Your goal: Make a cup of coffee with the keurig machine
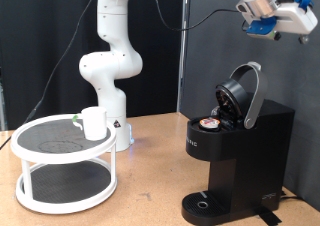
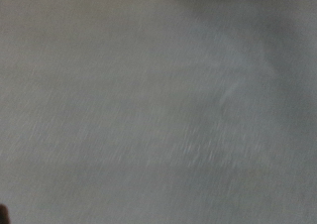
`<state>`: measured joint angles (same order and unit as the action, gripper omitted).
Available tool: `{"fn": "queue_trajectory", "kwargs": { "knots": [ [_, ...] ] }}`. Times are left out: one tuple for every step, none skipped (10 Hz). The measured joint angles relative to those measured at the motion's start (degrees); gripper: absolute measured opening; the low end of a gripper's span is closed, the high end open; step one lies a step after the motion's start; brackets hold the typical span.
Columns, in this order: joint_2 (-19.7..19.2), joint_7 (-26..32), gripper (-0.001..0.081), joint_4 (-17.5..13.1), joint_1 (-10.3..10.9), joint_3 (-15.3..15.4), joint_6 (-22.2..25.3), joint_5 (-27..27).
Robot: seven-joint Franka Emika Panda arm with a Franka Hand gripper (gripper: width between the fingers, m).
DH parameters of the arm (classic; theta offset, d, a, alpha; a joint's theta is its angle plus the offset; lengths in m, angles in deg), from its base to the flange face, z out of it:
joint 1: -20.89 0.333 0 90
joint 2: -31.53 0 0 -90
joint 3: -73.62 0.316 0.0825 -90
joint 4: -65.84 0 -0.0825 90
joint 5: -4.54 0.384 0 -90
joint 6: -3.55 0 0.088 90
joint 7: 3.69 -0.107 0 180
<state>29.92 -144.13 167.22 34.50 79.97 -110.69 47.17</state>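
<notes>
- The keurig machine (image 1: 235, 151) stands nearest the camera at the exterior view's lower right, a boxy matte-black body on the wooden table (image 1: 150, 201).
- Its round drip tray (image 1: 205, 202) sits at the foot of the machine and nothing stands on it.
- The machine's rounded lid (image 1: 243, 94) is hinged up and tilted back, so the pod chamber is exposed.
- A small pod (image 1: 209, 124) with a pale, reddish top sits in the opening below the raised lid.
- At the exterior view's lower left stands a white two-tier round rack (image 1: 63, 166) with dark mesh shelves.
- The cup (image 1: 94, 123), a plain white mug, rests upright on the rack's upper shelf towards its right edge, well apart from the machine.
- Behind the rack rises the white arm (image 1: 110, 56), its base near the table's back edge.
- The gripper (image 1: 272, 16) is high at the exterior view's top right, above the open lid and clear of it; blue parts show at its end.
- Its fingers are apart, and nothing shows between them.
- The wrist view gives only a blurred, even grey surface.
- A black curtain (image 1: 40, 46) hangs at the far back.
</notes>
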Motion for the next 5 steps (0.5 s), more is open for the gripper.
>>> {"fn": "queue_trajectory", "kwargs": {
  "knots": [
    [-0.1,0.0,0.0734,0.5,0.0,0.0,0.6,-1.2],
    [-0.1,0.0,0.0734,1.0,-0.1,0.0,1.0,-2.1],
    [0.0,0.1,0.06,1.6,-0.2,-0.1,1.4,-2.8],
    [0.0,0.3,0.06,2.2,-0.4,-0.3,2.0,-3.2],
    [0.2,0.4,0.0427,2.9,-0.7,-0.5,2.6,-3.7]
  ]
}}
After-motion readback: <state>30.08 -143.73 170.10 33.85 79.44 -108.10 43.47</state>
